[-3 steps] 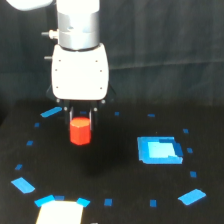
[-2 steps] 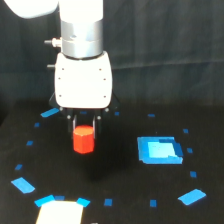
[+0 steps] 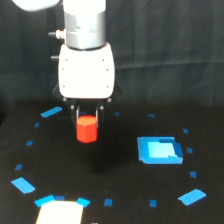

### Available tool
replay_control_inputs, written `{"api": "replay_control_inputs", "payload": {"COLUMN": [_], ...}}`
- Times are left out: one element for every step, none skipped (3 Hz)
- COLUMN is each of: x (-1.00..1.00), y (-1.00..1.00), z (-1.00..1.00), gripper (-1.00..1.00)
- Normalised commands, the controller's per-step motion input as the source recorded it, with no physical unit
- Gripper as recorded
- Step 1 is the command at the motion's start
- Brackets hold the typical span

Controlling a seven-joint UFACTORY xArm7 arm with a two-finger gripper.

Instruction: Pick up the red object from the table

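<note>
Now the claw [image 3: 88, 116] pinches the red object [image 3: 87, 129] between its narrowly spread fingers.

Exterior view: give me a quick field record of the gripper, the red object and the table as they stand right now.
gripper: fingers flank the red object's top
red object: upright, hanging below the gripper, seemingly off the table
table: black, scattered blue tape bits
blue square patch: on the exterior view's right of the red object, apart from it
white patch: at the near edge, partly cut off
</note>
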Motion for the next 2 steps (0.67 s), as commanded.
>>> {"api": "replay_control_inputs", "payload": {"x": [0.02,0.17], "y": [-0.20,-0.65], "z": [-0.12,-0.80], "gripper": [-1.00,-1.00]}}
